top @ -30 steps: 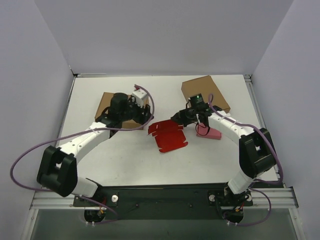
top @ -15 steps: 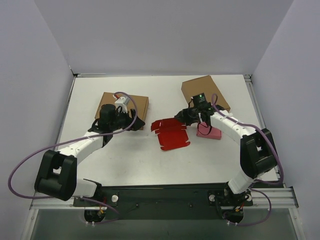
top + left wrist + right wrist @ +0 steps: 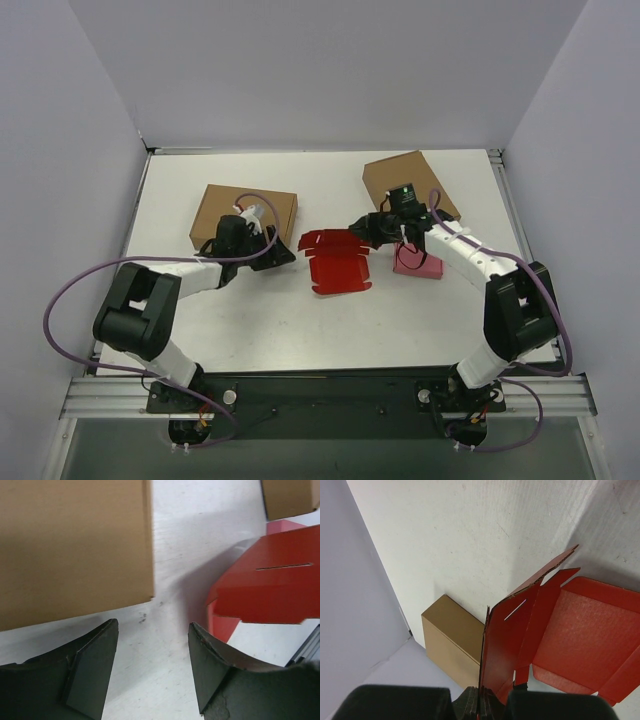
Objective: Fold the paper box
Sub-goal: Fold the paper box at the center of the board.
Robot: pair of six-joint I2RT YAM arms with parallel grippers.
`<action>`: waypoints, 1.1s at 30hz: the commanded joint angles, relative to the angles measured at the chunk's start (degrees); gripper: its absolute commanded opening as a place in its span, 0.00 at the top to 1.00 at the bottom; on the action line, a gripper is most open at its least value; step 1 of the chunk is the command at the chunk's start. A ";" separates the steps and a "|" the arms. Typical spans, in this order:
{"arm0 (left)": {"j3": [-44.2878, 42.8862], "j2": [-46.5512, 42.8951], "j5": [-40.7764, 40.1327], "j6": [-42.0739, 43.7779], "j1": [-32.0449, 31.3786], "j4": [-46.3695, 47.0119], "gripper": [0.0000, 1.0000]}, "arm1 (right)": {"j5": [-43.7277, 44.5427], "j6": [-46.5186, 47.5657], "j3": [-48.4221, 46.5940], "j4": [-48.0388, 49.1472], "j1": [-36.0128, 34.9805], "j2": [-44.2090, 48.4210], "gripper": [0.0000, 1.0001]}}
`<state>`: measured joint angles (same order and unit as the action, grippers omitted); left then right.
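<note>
The red paper box point(image 3: 338, 265) lies part-folded at the table's middle, its tray side up. My right gripper point(image 3: 372, 229) is shut on its far right flap and holds that flap upright; in the right wrist view the slotted flap point(image 3: 507, 640) stands on edge between my fingers point(image 3: 487, 703). My left gripper point(image 3: 278, 251) sits low on the table just left of the box, open, with bare table between its fingers point(image 3: 152, 630). The box's red flap point(image 3: 275, 582) shows to the right of that gap, apart from the fingers.
A brown cardboard box point(image 3: 245, 214) lies behind the left gripper, close above it in the left wrist view point(image 3: 75, 545). A second brown box point(image 3: 410, 182) sits at the back right, behind the right arm. A small pink box point(image 3: 418, 263) lies under the right forearm.
My left arm has swung off the brown box and come down onto the table beside the red box. The right gripper has lifted its flap more upright, drawing the box slightly away.
</note>
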<state>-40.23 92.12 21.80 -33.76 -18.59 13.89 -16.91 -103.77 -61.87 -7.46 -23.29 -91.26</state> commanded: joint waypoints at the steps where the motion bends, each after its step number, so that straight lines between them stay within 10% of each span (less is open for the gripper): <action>1: -2.14 0.34 3.77 -2.27 -1.89 8.87 0.33 | -2.07 -3.55 -0.71 0.96 0.44 2.06 1.00; 33: -3.54 3.42 2.72 -7.55 -5.14 25.93 0.54 | -4.19 -10.76 3.24 9.66 0.09 2.32 1.00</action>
<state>-39.94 94.98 24.82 -42.24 -22.35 38.59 -19.99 -113.08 -59.22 0.86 -23.18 -90.85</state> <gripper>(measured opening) 0.478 0.040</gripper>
